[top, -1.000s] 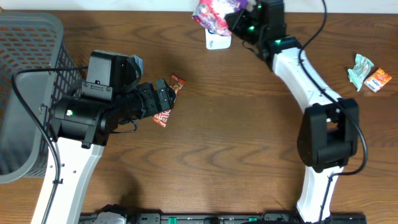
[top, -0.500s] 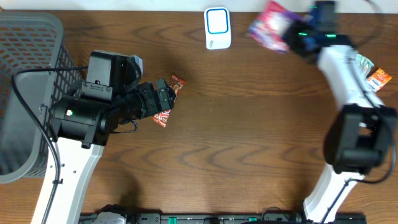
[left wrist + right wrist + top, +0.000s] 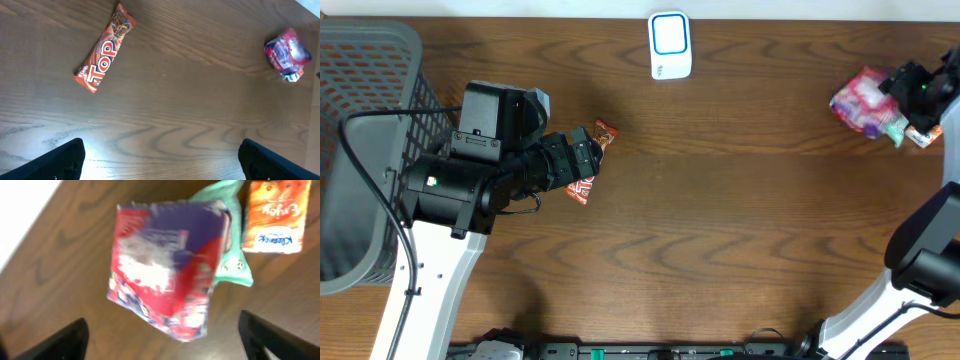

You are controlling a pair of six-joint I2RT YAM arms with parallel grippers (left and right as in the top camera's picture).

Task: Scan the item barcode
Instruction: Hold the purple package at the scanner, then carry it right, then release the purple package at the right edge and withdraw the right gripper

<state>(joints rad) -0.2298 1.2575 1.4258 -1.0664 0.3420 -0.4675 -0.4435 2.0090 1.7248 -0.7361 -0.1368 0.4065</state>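
My right pincer [image 3: 167,339] is spread wide, pinching nothing. The red-and-purple snack bag [image 3: 167,265] sits loose just ahead of it, against a green packet [image 3: 235,265]. The scanner [image 3: 669,45] is well away on my left, so I judge this the set-aside step. Next I should back off clear. My left pincer [image 3: 165,162], also spread, hovers near a chocolate bar [image 3: 105,47]. The basket [image 3: 370,60] behind it shows nothing inside.

Soft, even light leaves pale glare on the table [image 3: 115,145] in the left wrist view, and the red pouch [image 3: 165,265] is blurred.
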